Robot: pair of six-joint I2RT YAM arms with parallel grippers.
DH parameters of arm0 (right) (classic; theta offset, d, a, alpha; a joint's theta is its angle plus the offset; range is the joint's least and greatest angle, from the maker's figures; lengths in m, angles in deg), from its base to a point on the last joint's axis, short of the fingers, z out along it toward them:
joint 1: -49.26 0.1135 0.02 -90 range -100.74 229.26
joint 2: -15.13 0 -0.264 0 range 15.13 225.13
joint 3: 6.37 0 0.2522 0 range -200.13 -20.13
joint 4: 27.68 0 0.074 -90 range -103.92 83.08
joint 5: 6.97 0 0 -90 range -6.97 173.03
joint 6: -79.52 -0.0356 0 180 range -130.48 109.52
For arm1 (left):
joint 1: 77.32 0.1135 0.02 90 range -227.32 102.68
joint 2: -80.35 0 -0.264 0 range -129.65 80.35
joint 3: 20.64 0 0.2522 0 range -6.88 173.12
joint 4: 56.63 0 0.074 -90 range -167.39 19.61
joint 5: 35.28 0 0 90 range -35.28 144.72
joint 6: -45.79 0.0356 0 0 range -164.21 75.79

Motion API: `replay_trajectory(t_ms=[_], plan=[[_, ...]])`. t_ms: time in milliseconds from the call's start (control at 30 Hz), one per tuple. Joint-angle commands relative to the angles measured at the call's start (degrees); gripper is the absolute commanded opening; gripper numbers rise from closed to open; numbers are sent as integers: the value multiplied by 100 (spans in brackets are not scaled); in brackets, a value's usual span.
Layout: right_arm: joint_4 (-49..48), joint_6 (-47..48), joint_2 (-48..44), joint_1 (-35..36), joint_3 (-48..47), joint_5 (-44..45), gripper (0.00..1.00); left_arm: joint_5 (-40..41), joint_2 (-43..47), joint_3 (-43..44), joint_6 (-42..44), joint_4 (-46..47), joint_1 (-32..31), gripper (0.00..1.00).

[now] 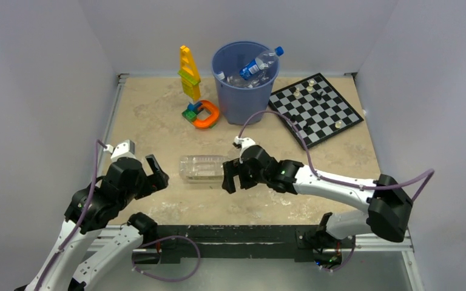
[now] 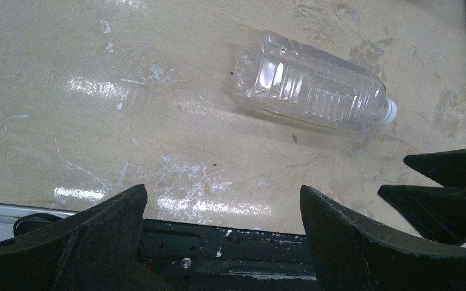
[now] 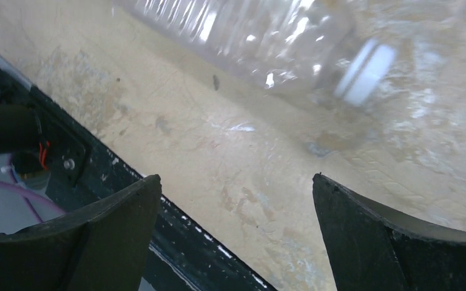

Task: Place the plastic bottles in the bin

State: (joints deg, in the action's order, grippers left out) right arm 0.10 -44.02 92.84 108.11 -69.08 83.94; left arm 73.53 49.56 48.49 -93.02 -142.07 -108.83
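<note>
A beige, mottled stone-look surface (image 1: 158,115) fills the floor of a booth with plain pale grey walls, with a dark rail along its near edge. At the back stands the round blue plastic bin (image 1: 243,97), and a clear plastic bottle with a blue cap and blue label (image 1: 261,62) leans inside it, its neck poking over the rim. Just left of the bin are a yellow toy block tower (image 1: 188,74) and an orange plastic ring (image 1: 206,115); just right of it lies a black-and-white chessboard (image 1: 317,109). Well in front of the bin, a clear ribbed plastic bottle with a white cap (image 1: 203,167) (image 2: 312,85) lies on its side on the surface. The left tool (image 1: 156,173) (image 2: 221,200) sits near that bottle's base end, fingers spread wide, holding nothing. The right tool (image 1: 233,177) (image 3: 236,188) is at the cap end, fingers also wide apart with only bare surface between them; whether it touches the bottle cannot be told.
</note>
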Motion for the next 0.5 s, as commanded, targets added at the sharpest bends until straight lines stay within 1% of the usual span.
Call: replay_trajectory(t_ms=[0,67,133,200,267,400,467], plan=[[213,-1137,-723,-677,-67,786,99,-20,-32,11,109,119,24,99],[-187,-1944,-1094,-1225,340,205,98,-55,-37,-8,101,132,26,99],[-675,-2858,-1546,-1442,813,33,97,-83,-46,-3,108,134,23,99],[-950,-3795,-1849,-1463,1147,57,96,-80,-41,0,118,128,23,99],[-1007,-4699,-1986,-1465,1350,-33,95,-100,-50,8,130,151,27,99],[-1356,-6016,-2039,-1464,1858,-363,93,-147,-101,50,153,160,24,99],[-1340,-6404,-1972,-1466,1914,-366,93,-160,-114,48,153,167,26,99]])
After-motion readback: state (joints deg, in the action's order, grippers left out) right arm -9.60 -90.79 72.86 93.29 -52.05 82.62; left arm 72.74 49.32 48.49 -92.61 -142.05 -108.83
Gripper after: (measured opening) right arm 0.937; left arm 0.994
